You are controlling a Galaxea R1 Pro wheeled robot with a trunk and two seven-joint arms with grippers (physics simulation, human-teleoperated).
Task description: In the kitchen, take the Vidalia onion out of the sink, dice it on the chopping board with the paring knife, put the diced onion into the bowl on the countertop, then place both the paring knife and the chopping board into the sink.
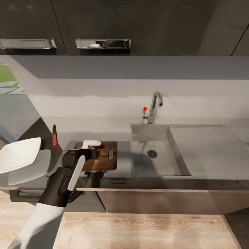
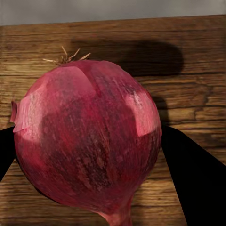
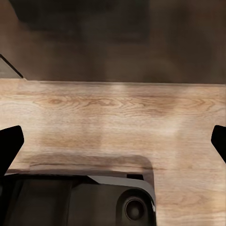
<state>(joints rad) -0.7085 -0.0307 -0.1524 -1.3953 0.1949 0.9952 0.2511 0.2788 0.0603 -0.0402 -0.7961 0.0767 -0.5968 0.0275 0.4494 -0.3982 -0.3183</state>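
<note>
My black-and-white left arm reaches forward, its black two-fingered left gripper (image 2: pixel 89 155) clamped on a red onion (image 2: pixel 87 141); my black right gripper (image 3: pixel 113 141) hangs with fingers spread wide.

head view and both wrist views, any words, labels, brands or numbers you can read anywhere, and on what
There are none to read.
chopping board: bare wood grain, no mark.
onion: plain skin, held between the left gripper's fingers.
paring knife: red handle, no lettering visible.
bowl: plain white.
faucet: no brand visible.
</note>
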